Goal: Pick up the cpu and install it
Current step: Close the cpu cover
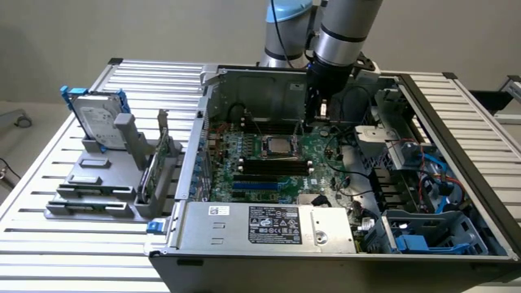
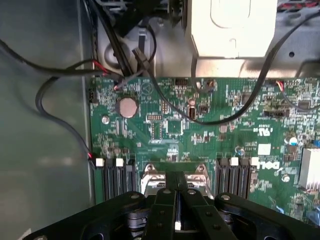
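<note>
Black end effector, fingers pressed together, over the green motherboard inside the open grey metal computer case on the slatted aluminium bench; small square silver-grey cpu lying in the motherboard socket, near the end effector.

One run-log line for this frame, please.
gripper: shut, above motherboard near socket | cpu: lying in socket | computer case: open
</note>
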Controlling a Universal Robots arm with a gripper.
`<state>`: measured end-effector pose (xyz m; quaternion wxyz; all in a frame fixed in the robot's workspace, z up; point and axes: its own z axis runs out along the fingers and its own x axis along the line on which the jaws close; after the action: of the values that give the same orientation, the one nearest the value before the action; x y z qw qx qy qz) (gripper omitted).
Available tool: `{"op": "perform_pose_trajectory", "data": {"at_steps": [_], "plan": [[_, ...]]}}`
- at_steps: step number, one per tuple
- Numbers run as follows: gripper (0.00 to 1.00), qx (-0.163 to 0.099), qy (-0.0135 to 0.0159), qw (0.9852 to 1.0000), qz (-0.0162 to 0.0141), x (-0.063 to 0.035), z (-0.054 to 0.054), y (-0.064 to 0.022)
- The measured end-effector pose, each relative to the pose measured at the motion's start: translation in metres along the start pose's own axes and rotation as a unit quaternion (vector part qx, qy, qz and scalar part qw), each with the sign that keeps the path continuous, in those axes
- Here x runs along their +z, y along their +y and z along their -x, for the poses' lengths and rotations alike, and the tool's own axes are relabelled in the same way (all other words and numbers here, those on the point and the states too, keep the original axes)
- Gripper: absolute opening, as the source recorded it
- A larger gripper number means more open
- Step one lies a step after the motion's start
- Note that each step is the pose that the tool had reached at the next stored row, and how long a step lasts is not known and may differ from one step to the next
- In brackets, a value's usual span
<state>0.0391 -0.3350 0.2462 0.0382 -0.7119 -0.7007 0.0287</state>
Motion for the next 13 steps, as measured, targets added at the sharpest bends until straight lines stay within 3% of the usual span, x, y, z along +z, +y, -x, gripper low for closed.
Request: {"op": "perform_pose_trajectory", "data": {"at_steps": [9,13], "plan": [[0.11,0.001,-0.0004,0.9995,-0.0331,0.001,0.0,-0.0099],[0.11,0.002,-0.0006,0.9988,-0.0499,0.0017,0.0,-0.0153]]}}
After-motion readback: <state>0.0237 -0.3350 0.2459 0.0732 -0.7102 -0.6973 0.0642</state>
